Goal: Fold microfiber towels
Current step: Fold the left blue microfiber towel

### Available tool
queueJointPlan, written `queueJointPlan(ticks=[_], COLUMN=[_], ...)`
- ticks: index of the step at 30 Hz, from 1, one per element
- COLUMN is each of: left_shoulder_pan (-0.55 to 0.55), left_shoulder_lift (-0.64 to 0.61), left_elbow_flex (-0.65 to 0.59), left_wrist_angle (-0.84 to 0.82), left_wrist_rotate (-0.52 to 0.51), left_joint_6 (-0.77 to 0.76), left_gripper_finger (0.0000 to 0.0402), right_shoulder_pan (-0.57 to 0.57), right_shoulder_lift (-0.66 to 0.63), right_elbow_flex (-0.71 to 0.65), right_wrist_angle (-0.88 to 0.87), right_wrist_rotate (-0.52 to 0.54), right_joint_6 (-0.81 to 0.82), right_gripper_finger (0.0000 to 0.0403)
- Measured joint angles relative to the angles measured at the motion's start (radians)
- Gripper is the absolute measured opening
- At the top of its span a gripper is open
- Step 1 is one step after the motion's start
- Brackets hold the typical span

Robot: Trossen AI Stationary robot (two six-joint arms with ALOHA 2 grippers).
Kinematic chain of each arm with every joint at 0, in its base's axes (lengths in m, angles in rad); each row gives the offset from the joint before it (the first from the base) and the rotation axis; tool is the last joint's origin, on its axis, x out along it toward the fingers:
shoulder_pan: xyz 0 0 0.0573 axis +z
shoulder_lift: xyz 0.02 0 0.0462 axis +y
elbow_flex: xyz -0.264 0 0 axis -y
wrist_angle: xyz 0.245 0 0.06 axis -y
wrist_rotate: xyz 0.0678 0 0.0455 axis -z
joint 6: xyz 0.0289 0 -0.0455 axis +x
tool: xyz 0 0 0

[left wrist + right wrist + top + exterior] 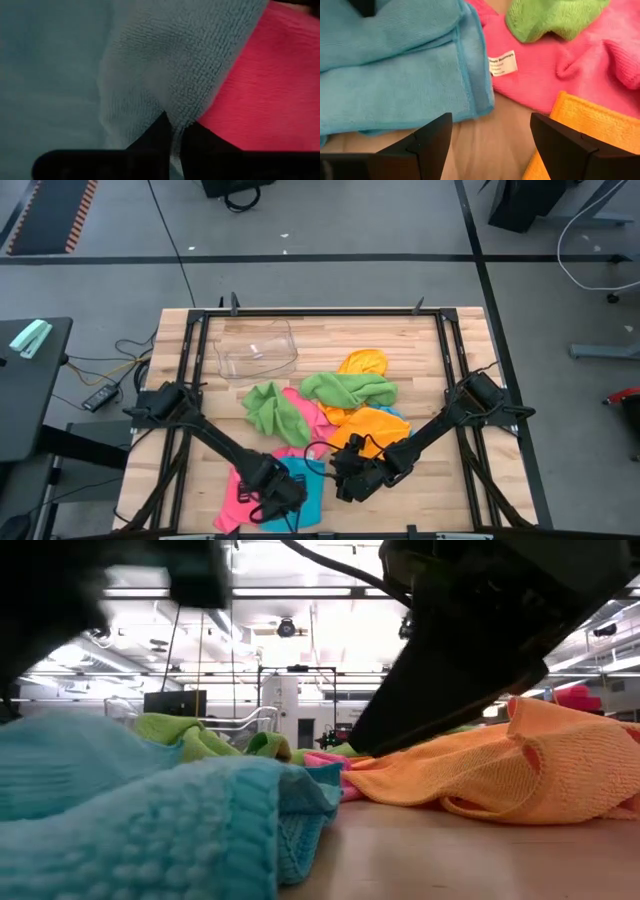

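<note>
On top of the pale wood table (420,380): a heap of small soft towels. Blue towel (300,485) near the front edge, lying partly over a pink towel (238,498). More pink (580,75) under the heap, with a small white tag (502,63) sewn on. Two green towels (345,388) bunched up in the middle. Orange towels (372,425) just behind the right arm, one more orange bit (362,362) farther back. Clear plastic tub (256,350) at the back left of the table, apart from the heap.

Left gripper (283,492) down on the blue towel, fingers (160,137) pressed almost together, pinching a fold of blue cloth right beside the pink. Right gripper (343,483) low over bare wood just beside the blue towel's edge, fingers (432,137) spread wide, holding nothing.

Around the table: grey floor (330,280) with dark lines across it. Black side stand (30,390) on the left, with a light green thing (30,338) on it. Wires (110,370) on the floor next to the table. Far back in the low view: a big bright room, long ceiling lights (300,595), a white post (283,705), a dark screen (175,702).
</note>
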Motion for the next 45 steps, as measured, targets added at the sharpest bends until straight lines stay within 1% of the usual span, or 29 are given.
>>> queueJointPlan(ticks=[4,6,9,14,18,21,24,27,30,33,36,39,42,45], left_shoulder_pan=[-0.029,-0.042,-0.058,-0.071,-0.071,-0.071,-0.071,-0.072,-0.069,-0.064,-0.063,-0.064,-0.069,-0.075], left_shoulder_lift=[0.003,0.004,0.004,0.005,0.001,0.001,0.000,0.000,0.004,0.004,0.004,0.002,0.002,0.001], left_elbow_flex=[-0.028,-0.050,-0.070,-0.068,-0.016,0.033,0.049,0.040,0.004,-0.054,-0.091,-0.084,-0.040,0.015], left_wrist_angle=[-0.017,0.004,0.033,0.042,-0.029,-0.100,-0.124,-0.123,-0.100,-0.037,-0.040,-0.052,-0.079,-0.159], left_wrist_rotate=[0.000,-0.006,-0.039,-0.079,-0.081,-0.085,-0.086,-0.099,-0.144,-0.190,-0.200,-0.201,-0.204,-0.204], left_joint_6=[-0.140,-0.193,-0.272,-0.425,-0.552,-0.632,-0.720,-0.767,-0.842,-0.900,-0.934,-0.940,-0.940,-0.940], left_gripper_finger=[0.0021,0.0028,0.0055,0.0115,0.0152,0.0166,0.0168,0.0162,0.0153,0.0146,0.0146,0.0153,0.0158,0.0160], right_shoulder_pan=[0.001,0.001,0.001,0.001,-0.003,-0.005,-0.005,-0.005,-0.005,-0.005,-0.009,-0.010,-0.017,-0.021], right_shoulder_lift=[0.000,0.000,0.000,0.000,0.000,0.000,0.000,0.000,0.000,0.000,0.000,0.000,0.000,0.000], right_elbow_flex=[0.000,0.000,0.000,0.000,0.007,0.020,0.022,0.023,0.023,0.023,0.023,0.023,0.023,0.023], right_wrist_angle=[0.028,0.041,0.050,0.051,0.047,0.049,0.047,0.039,0.039,0.041,0.042,0.046,0.047,0.047], right_wrist_rotate=[-0.023,-0.029,-0.032,-0.035,-0.040,-0.057,-0.072,-0.073,-0.073,-0.073,-0.073,-0.073,-0.073,-0.073], right_joint_6=[-0.029,-0.050,-0.074,-0.111,-0.164,-0.194,-0.216,-0.218,-0.221,-0.239,-0.260,-0.283,-0.300,-0.304], right_gripper_finger=[0.0277,0.0277,0.0277,0.0277,0.0277,0.0277,0.0277,0.0277,0.0277,0.0277,0.0277,0.0277,0.0277,0.0277])
